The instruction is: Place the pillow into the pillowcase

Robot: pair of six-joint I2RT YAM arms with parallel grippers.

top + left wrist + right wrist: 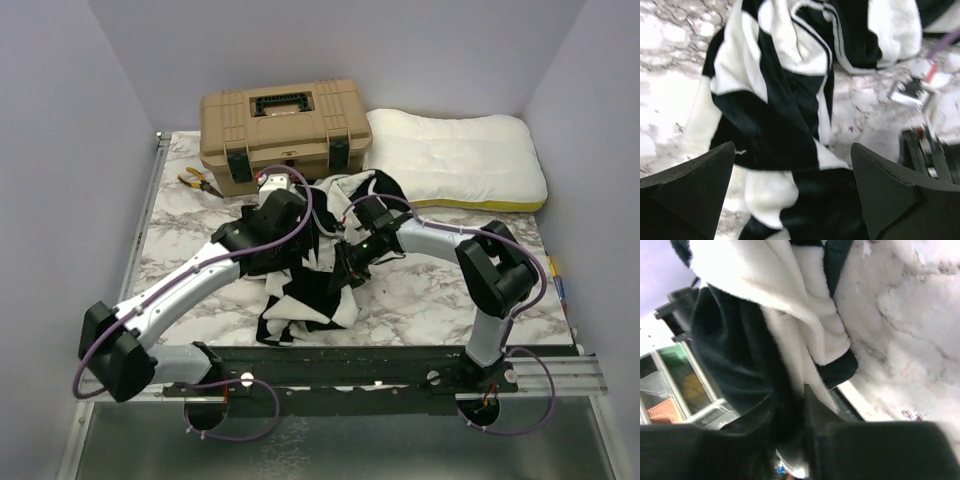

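So the left gripper (792, 147) has its fingers spread wide, nothing between them. It hangs over the pillowcase (310, 280), and in the left wrist view the black and cream squares lie rumpled right below the gap between the two fingers. I can't tell if a fingertip actually brushes the fabric.

The right gripper (790, 410) is the opposite: its fingers are nearly together, with a fold of the pillowcase running down into the narrow slot between them, so it looks clamped on the cloth. From there the fleecy stuff bunches up away from the fingers.

The pillowcase itself is a crumpled heap in the middle of the marble table (430, 290), under both wrists, and it spreads toward the near edge.

The pillow (450, 160) lies flat at the back right, just beside the tan toolbox (285, 130), apart from both grippers and outside the case.

The left arm stretches diagonally from the near left corner up to the middle, its wrist just in front of the toolbox. The right arm rises from its base, bends at the elbow on the right side and reaches left into the heap.

Yellow-handled pliers (197, 180) sit left of the toolbox.
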